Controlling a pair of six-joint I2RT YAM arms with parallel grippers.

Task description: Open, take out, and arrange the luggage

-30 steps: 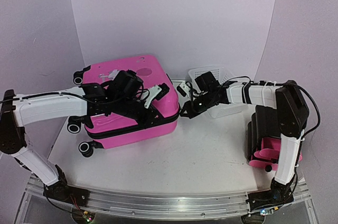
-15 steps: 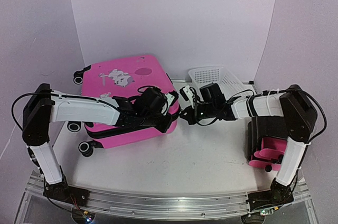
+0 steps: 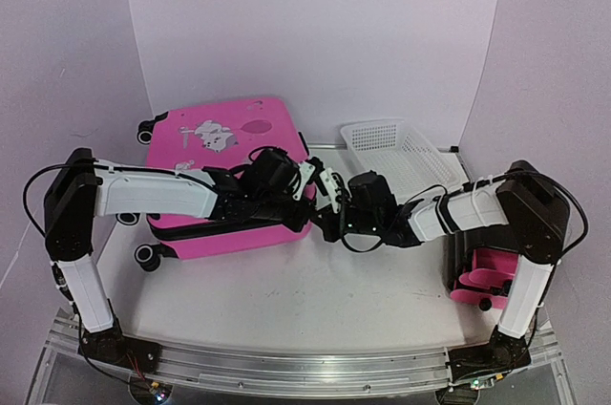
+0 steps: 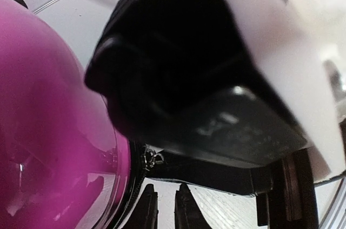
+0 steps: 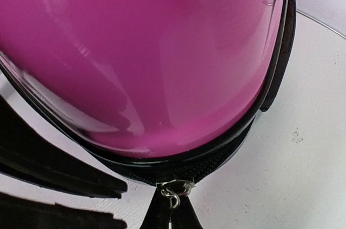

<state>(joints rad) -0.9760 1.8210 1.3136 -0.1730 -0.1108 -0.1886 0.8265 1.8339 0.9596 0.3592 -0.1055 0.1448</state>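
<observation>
Pink luggage is zipped shut. Right gripper fingers pinch its zipper pull; left gripper fingers narrow, hold unclear. I judge unpacking outstanding.

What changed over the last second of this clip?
The left gripper came off the lid to the near right corner of the luggage; the right gripper stayed at the same corner, shut on the zipper pull. The luggage turned slightly, wheels shifting. Basket and drawer cabinet stayed put.
</observation>
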